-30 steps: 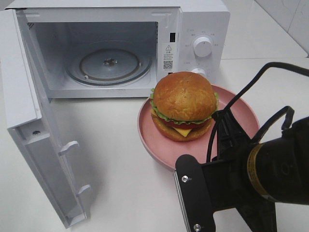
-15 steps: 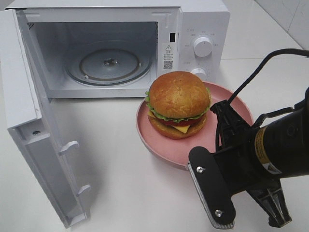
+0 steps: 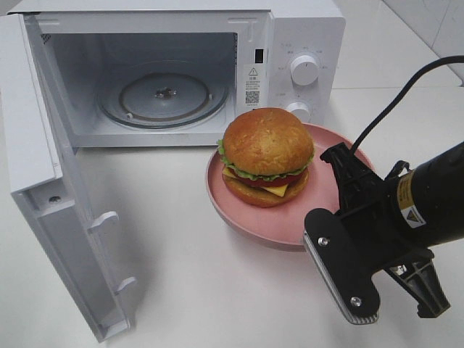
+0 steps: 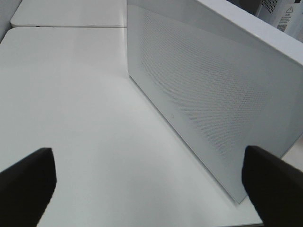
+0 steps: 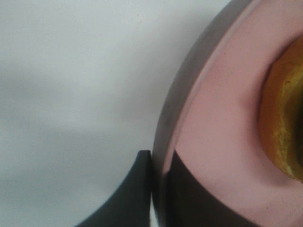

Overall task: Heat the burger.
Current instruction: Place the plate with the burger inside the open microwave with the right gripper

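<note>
Right end effector (image 5: 160, 157): closed on pink plate (image 3: 330, 199) rim, near right.
Left end effector (image 4: 149, 163): wide open, holding nothing, beside microwave door (image 3: 43, 174).
Burger (image 3: 266, 156): on plate, just in front of open microwave (image 3: 304, 32), right of door.

The burger (image 3: 266, 148) sits on the plate (image 3: 290, 217) before the microwave (image 3: 304, 29).

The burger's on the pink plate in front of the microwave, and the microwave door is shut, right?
No: the microwave door stands wide open, as the exterior high view shows. The burger is on the pink plate in front of the microwave.
</note>
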